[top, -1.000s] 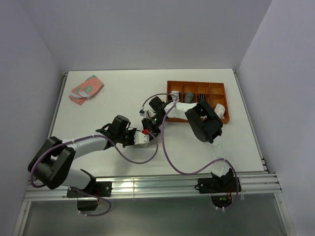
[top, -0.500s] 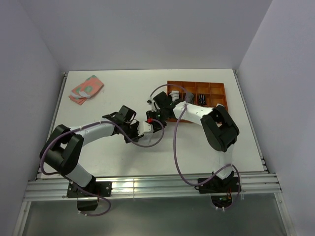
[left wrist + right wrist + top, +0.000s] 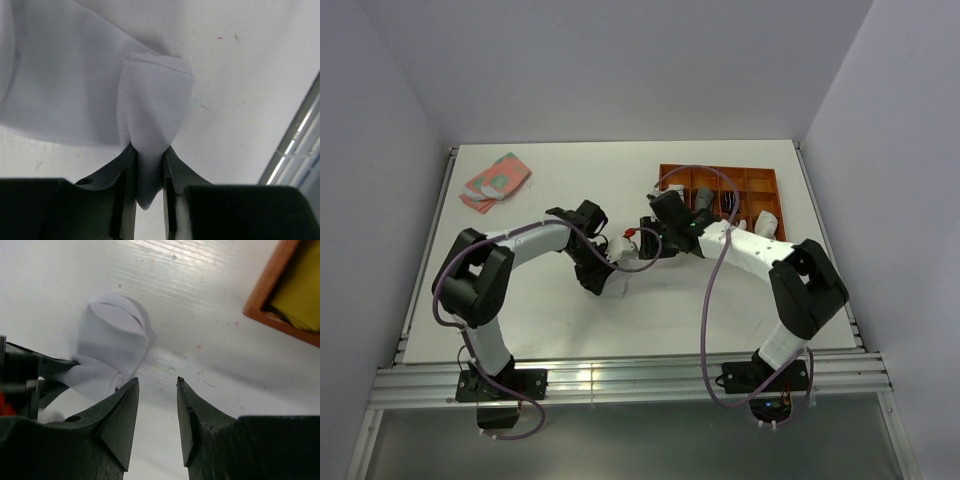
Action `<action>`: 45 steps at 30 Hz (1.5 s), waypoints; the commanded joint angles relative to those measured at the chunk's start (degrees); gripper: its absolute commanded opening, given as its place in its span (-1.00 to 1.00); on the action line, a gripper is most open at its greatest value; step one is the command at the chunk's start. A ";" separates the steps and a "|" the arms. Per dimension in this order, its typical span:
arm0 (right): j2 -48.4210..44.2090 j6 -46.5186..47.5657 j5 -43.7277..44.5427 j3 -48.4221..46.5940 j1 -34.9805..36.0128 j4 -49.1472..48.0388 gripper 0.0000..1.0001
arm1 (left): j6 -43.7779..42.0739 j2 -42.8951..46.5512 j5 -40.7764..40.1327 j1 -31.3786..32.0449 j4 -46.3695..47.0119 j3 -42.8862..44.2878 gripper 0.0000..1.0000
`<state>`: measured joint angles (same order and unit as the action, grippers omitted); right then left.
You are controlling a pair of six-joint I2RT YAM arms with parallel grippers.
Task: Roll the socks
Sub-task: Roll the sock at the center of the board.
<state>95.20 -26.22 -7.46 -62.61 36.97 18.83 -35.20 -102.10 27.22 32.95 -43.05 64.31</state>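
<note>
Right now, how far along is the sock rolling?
Looks done: a few bundles, apparently rolled socks, sit in the orange tray. In hand: the left end effector pinches a fold of the white sock, bunched on the table; the right end effector stands open beside it, holding nothing. Left: the pink sock lies unrolled at the far left corner.
</note>
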 commanded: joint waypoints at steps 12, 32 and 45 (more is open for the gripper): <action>-19.60 -0.07 7.75 14.61 0.03 -9.93 -0.11 | 4.09 -16.89 5.47 -1.31 -28.57 11.97 -0.99; -5.03 18.92 14.33 7.24 30.69 -17.15 0.03 | 3.65 -27.44 4.42 -5.17 -32.80 14.79 -0.98; 0.51 25.07 9.14 4.61 33.17 -16.46 0.21 | 3.82 -30.26 2.75 -5.97 -32.80 15.84 -0.96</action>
<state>95.13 -3.40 2.96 -55.11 70.15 3.49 -30.79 -129.38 36.14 27.49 -82.89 79.59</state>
